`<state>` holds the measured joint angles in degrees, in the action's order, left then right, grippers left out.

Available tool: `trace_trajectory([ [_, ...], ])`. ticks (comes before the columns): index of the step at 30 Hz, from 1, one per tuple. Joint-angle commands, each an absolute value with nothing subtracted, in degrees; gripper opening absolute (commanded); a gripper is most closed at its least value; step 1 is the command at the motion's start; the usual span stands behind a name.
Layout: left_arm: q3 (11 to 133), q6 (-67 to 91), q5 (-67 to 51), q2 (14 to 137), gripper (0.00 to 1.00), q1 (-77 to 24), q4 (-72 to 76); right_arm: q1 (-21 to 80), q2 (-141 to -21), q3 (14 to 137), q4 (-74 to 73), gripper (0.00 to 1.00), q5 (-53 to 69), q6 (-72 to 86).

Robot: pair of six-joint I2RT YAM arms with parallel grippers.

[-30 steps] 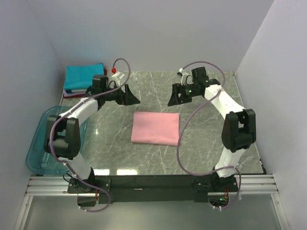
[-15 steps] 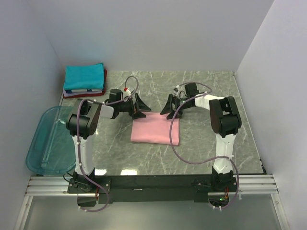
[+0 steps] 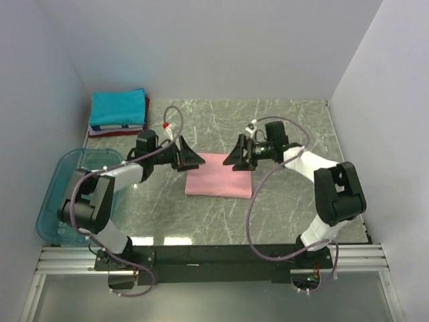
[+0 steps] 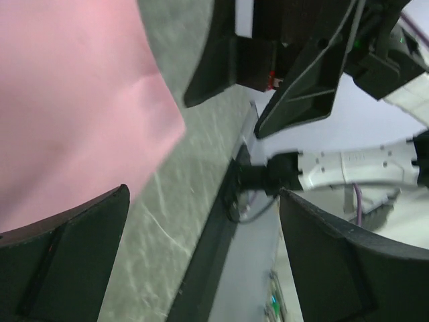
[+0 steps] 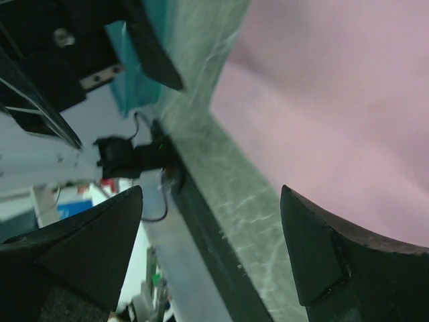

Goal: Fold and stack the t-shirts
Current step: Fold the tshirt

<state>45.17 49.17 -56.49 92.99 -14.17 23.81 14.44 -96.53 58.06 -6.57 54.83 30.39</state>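
A folded light pink t-shirt (image 3: 220, 178) lies flat in the middle of the marble table. My left gripper (image 3: 190, 159) is open at its far left corner, well above the cloth, holding nothing. My right gripper (image 3: 236, 157) is open at its far right corner, also empty. The left wrist view shows the pink cloth (image 4: 67, 100) beside my wide-apart fingers (image 4: 60, 248). The right wrist view shows the pink cloth (image 5: 348, 100) between my spread fingers (image 5: 348, 255). A stack with a folded teal t-shirt (image 3: 118, 107) on top and red and white edges below sits at the far left corner.
A translucent blue plastic bin (image 3: 57, 201) hangs over the table's left edge. White walls close in the far side and both sides. The black rail with the arm bases (image 3: 214, 258) runs along the near edge.
Both grippers have come from the far part of the table to the far corners of the pink t-shirt. The shirt lies about where it was.
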Motion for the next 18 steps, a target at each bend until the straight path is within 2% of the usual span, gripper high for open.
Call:
trace_trajectory([
  [1,38.59,54.14,-59.24,92.37,0.99,-20.1,30.14,20.19,-95.1,52.05,3.68,0.9,57.66,37.35],
  [6,39.89,51.52,-57.31,100.87,0.99,-21.19,28.58,20.92,-104.05,52.11,1.16,0.89,57.92,32.98],
  [12,42.36,46.33,-57.04,107.31,0.99,-15.04,24.37,14.07,-111.71,54.75,-9.48,0.87,53.54,20.67],
  [14,42.8,41.6,-57.39,105.83,0.99,-13.54,21.55,11.7,-110.93,55.11,-12.39,0.86,53.44,17.67],
  [18,40.97,37.71,-60.29,95.4,0.99,-14.41,18.72,11.86,-103.47,52.75,-11.44,0.86,57.99,19.5],
])
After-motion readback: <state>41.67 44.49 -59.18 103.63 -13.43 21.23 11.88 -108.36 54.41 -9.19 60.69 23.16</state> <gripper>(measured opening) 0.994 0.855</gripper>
